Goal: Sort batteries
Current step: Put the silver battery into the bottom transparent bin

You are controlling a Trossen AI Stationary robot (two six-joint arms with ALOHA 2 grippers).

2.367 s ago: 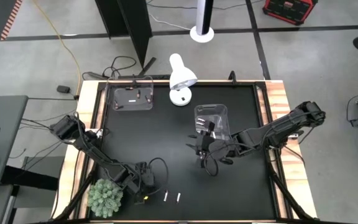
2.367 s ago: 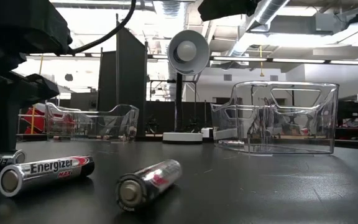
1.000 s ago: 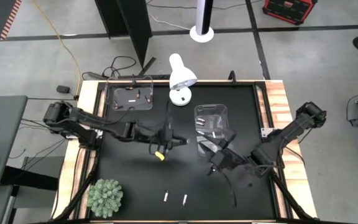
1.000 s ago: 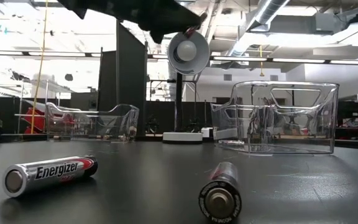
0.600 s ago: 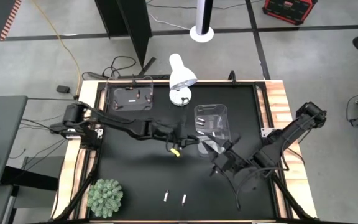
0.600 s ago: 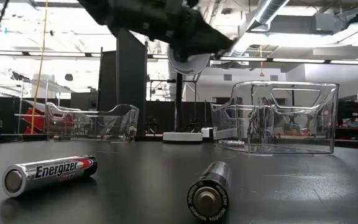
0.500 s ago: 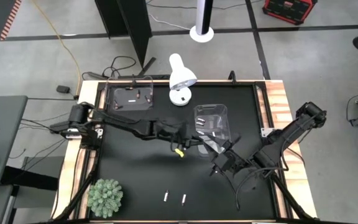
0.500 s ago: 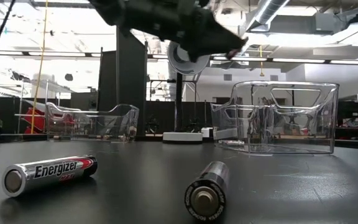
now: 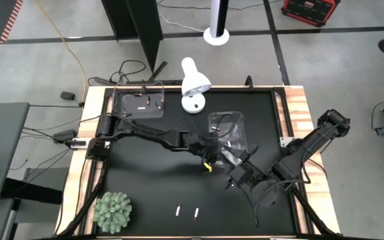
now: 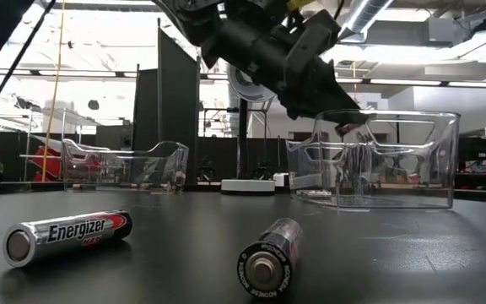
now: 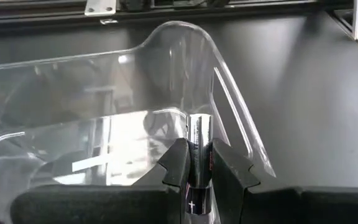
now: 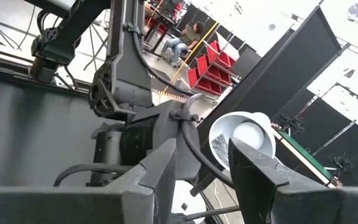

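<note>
Batteries lie in a few spots on my black table (image 9: 145, 193). One silver battery (image 11: 199, 155) sits pinched tight between the two fingers of my left pincer (image 11: 197, 163), standing straight up in the left wrist view. My left pincer (image 9: 209, 160) is stretched out to the middle of the table, just at the 7 o'clock corner of the clear bin (image 9: 227, 130) that stands a little toward 3 o'clock from the middle. From low down I see that arm hanging right by the near rim of this bin (image 10: 378, 160).

Two more batteries (image 9: 187, 213) lie side by side at the 6 o'clock edge of the table, a little apart. In the low view one reads Energizer (image 10: 64, 236) and lies sideways, and the other battery (image 10: 267, 256) points its end at the camera.

The other clear bin (image 9: 141, 103) sits at the 11 o'clock corner with a few small batteries in it. A white lamp (image 9: 195, 83) stands at 12 o'clock. A green plant (image 9: 114, 211) sits at the 7 o'clock corner.

My right pincer (image 9: 235, 175) waits toward 4 o'clock, near the first bin. Its fingers (image 12: 257, 171) stand apart with nothing between them
</note>
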